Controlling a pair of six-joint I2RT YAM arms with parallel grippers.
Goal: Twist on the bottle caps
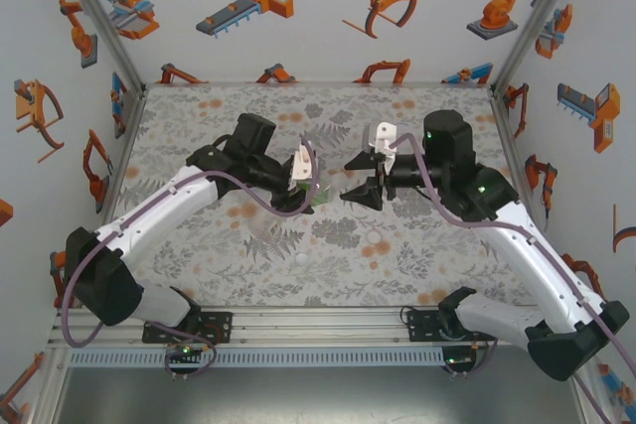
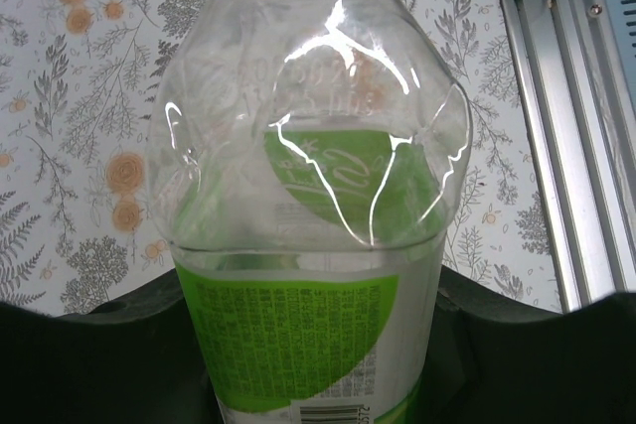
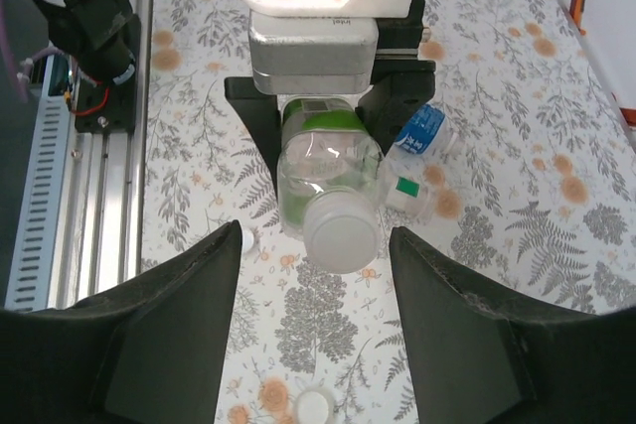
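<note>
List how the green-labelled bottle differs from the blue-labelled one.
The green-labelled bottle is clamped in the left gripper, while the blue-labelled bottle lies on the table beside it, gripped by nothing. The green-labelled bottle carries a white cap on its neck; whether the blue-labelled bottle is capped I cannot tell. Both are clear plastic.

overhead looks down; wrist cameras closely share one bottle (image 3: 323,171)
</note>
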